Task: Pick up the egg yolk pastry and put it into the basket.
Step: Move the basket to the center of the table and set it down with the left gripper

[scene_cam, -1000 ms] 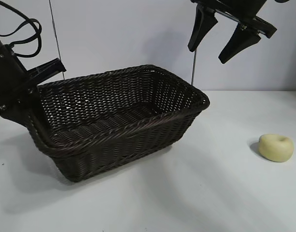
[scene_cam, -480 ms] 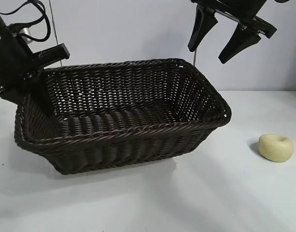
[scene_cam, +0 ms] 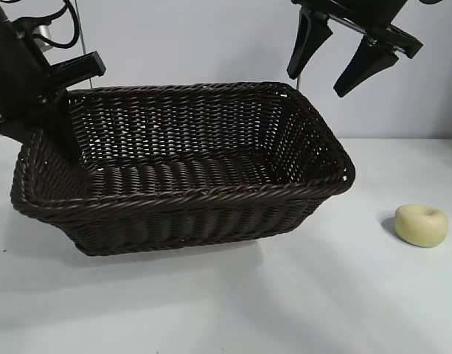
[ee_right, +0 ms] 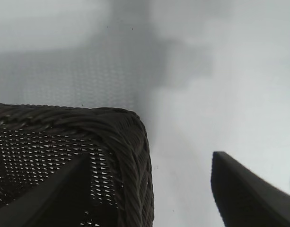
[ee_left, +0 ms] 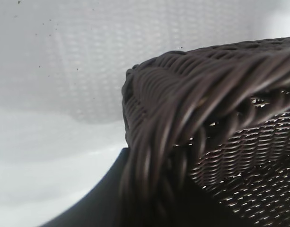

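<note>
The dark brown wicker basket sits at the table's centre-left, tipped a little so that its opening faces the camera. My left gripper is shut on its far left rim; in the left wrist view the braided rim runs between my dark fingers. The pale yellow egg yolk pastry lies alone on the table to the basket's right. My right gripper hangs open and empty high above the basket's right end; its wrist view shows the basket's corner below one fingertip.
A white table spreads in front of the basket and around the pastry. A pale wall stands behind. Black cables loop above the left arm.
My left gripper has risen and swung the basket round; its right end moved right, nearer the pastry, and it now lies broadside. The right gripper and pastry have not moved.
</note>
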